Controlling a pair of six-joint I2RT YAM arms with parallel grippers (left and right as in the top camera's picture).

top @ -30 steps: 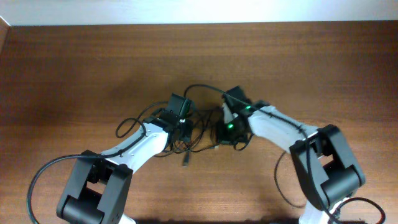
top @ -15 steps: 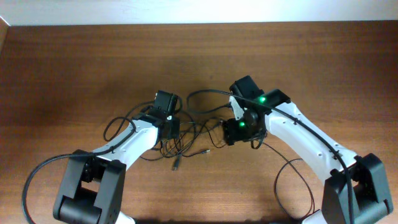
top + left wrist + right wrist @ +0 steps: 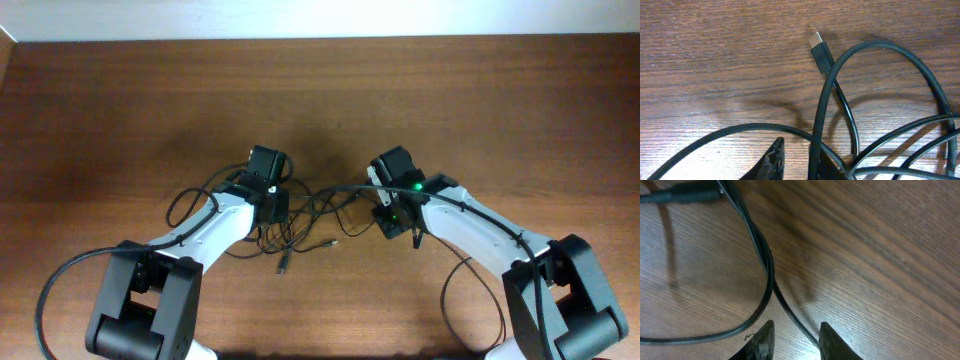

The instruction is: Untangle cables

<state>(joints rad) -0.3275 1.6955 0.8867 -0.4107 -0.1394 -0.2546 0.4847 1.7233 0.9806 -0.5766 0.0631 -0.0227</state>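
From overhead, the wooden table (image 3: pixel 120 100) carries a loose knot of thin black cables (image 3: pixel 312 208) near its middle, lying between the 2 white arms that reach in from the near edge. The left gripper (image 3: pixel 272 203) sits over the left side of the knot and the right gripper (image 3: pixel 393 207) over its right side, the 2 heads near each other but apart. A green light (image 3: pixel 413 187) glows on the right wrist. 2 free cable ends trail toward the near edge, one small plug (image 3: pixel 283 268) below the knot and another (image 3: pixel 333 242) just right of it; this view alone shows the whole tangle, but it hides both pairs of fingers. The left wrist view shows what overhead cannot: a flat metal-tipped connector (image 3: pixel 820 49) lying on the wood, a large cable loop crossing over its cord, and several more strands sweeping in at lower right. The dark fingertips (image 3: pixel 774 160) stand narrowly apart, with bare wood showing between the left one and the strand that runs down along the right one. In the right wrist view, the 2 black finger pads (image 3: pixel 764 339) are parted, and 1 thin strand passes down through the gap without being pinched, while another curves off to the left.
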